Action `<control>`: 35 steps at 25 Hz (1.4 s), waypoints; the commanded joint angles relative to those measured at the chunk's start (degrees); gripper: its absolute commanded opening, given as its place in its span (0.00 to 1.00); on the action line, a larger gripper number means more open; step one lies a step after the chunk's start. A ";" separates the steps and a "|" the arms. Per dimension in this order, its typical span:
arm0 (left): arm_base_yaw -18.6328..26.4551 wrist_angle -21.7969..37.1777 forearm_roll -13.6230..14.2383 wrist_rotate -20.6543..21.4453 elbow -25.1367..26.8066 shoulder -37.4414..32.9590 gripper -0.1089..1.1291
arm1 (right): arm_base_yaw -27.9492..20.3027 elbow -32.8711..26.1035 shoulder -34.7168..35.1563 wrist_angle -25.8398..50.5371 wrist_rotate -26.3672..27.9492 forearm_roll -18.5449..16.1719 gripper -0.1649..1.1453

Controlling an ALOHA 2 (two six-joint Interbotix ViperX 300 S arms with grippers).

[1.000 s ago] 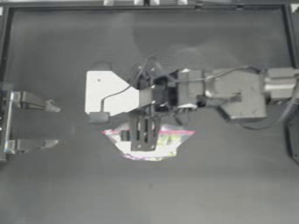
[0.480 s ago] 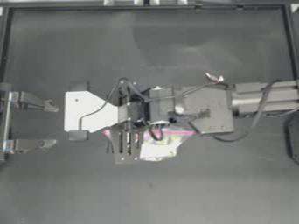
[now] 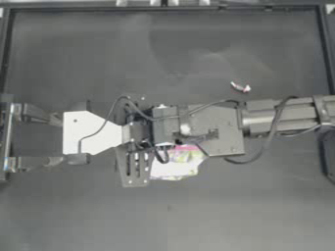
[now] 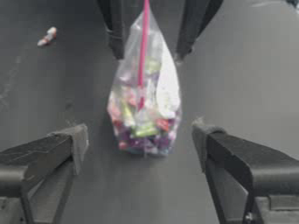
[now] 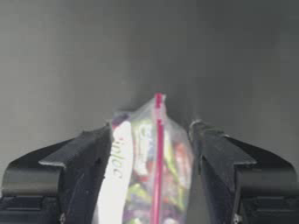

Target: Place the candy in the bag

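While my right end effector (image 5: 156, 144) is open around the small clear plastic zip bag (image 4: 144, 109), the bag is resting on the dark desk (image 3: 196, 59) so that the pink-red strip (image 5: 158, 148) of its mouth is running straight up between my two dark jaws. My right wrist view is showing the jaws spread apart on both sides of the plastic, with the strip standing edge-on in the middle. I judge that I am going to grip it this way to keep the mouth presented and steady, so that it can be pulled open.

Further out, the bag's pale, multicoloured filling is sagging downward, so the weight is resting on the desk.

My left end effector (image 4: 140, 144) is waiting near the left side of the desk, jaws spread wide and empty, facing the bag. I take it that it is placed there to catch the other side of the mouth.

The tiny wrapped candy (image 3: 240, 87), white with a red-orange mark, is lying on the desk well apart from the bag, toward the far right. It is not yet picked up.
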 commanded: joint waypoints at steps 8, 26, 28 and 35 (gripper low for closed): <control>0.09 -0.26 -0.09 -0.09 -0.62 0.35 0.90 | 0.26 -1.85 0.35 0.18 0.09 -1.85 0.80; 0.09 -0.26 -0.09 -0.09 -0.62 0.26 0.90 | 0.35 -5.71 4.66 2.99 -0.44 -3.34 0.79; 0.09 -0.26 -0.09 -0.09 -0.62 0.26 0.90 | 0.44 -5.80 4.83 3.16 -0.44 -3.34 0.79; 0.09 -0.26 -0.09 -0.09 -0.62 0.26 0.90 | 0.53 -5.80 5.27 3.16 -0.44 -3.34 0.79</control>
